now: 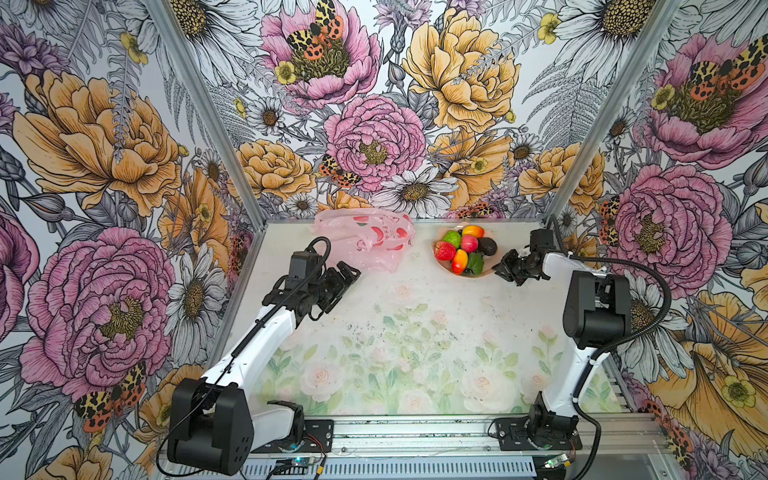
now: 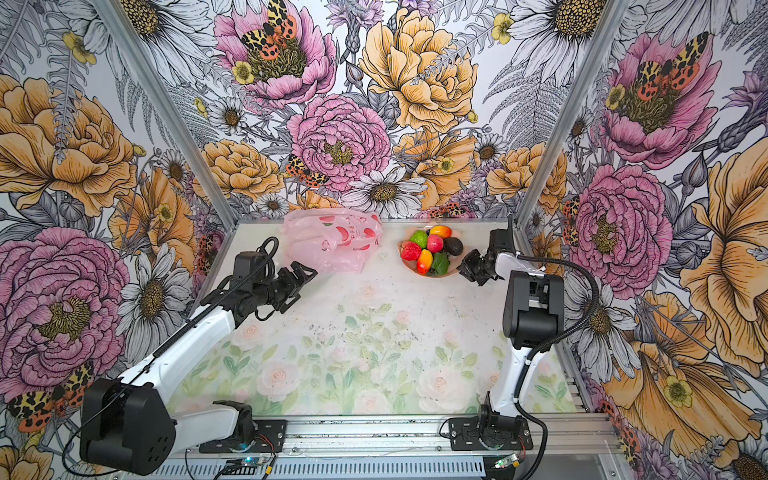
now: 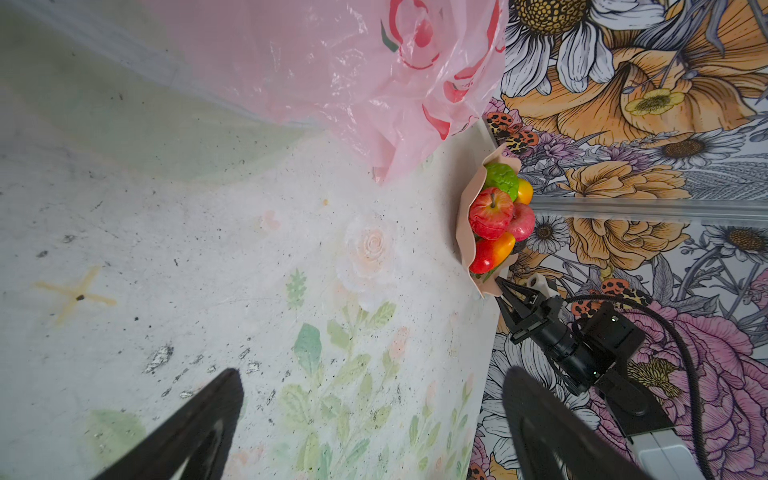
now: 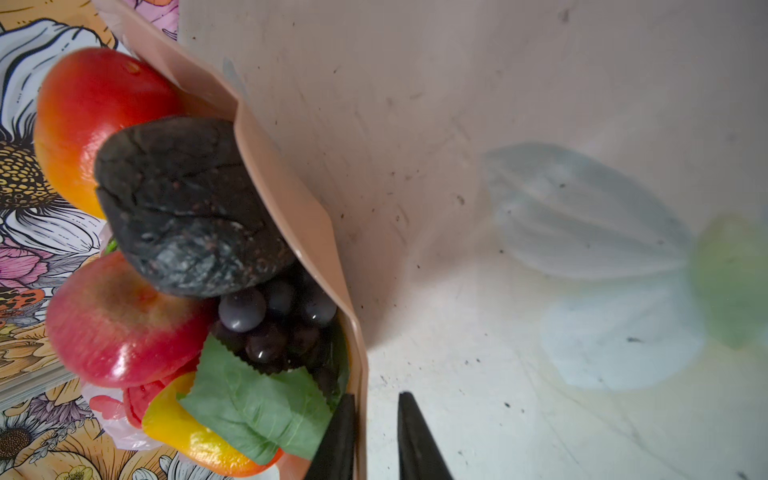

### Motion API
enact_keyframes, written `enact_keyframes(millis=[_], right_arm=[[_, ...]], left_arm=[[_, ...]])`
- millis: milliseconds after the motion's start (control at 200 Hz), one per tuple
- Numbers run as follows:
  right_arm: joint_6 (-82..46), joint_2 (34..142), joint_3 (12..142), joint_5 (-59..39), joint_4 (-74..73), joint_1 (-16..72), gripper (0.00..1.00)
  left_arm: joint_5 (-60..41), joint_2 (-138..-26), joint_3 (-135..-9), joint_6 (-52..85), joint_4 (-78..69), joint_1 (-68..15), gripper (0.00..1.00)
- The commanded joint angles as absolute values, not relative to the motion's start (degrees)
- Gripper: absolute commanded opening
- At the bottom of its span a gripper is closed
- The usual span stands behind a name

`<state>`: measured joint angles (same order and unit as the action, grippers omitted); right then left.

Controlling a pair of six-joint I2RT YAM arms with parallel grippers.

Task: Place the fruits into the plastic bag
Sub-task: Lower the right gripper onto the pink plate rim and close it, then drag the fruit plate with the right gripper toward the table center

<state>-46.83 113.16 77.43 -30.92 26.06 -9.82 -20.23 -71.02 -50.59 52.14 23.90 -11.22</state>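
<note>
Nothing's bagged yet. The small glossy toy fruits (image 1: pixel 463 248) all sit piled in the rigid peach-pink faceted bowl (image 4: pixel 286 195) at the back of the floral-print table (image 1: pixel 415 332). The thin crinkly pale-pink plastic bag (image 1: pixel 365 243) lies slumped to the bowl's left, with a gap between them.

The right gripper (image 4: pixel 376 395) straddles the bowl's rim with its jaws narrow. One finger is inside and the outer one sits a sliver off the wall, so there's no firm pinch. The left gripper (image 1: pixel 347 271) hangs wide open by the bag's near edge.

This looks like the setup step. The next move probably calls for clamping the rim and getting the bag's mouth held open.

glossy fruits (image 1: pixel 469 243) (red, green, orange, dark) sit heaped together near the crumpled pale-pink plastic bag (image 1: pixel 365 241).
</note>
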Motion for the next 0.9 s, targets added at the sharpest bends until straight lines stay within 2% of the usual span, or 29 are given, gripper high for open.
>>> enact_keyframes(millis=[0, 335, 896], right_arm=[[-46.33, 114.76, 79.24, -31.03, 24.94, -9.67, 0.20], [-46.66, 116.76, 81.16, -30.95, 24.72, -8.92, 0.16], [-47.46, 117.25, 81.87, -30.66, 24.04, -8.02, 0.00]], left_arm=[[-19.96, -71.38, -51.46, 51.33, 22.76, -10.90, 0.99], [-20.23, -71.98, -51.07, 50.98, 22.71, -10.88, 0.99], [-21.45, -71.13, -50.01, 50.63, 22.77, -9.61, 0.99]])
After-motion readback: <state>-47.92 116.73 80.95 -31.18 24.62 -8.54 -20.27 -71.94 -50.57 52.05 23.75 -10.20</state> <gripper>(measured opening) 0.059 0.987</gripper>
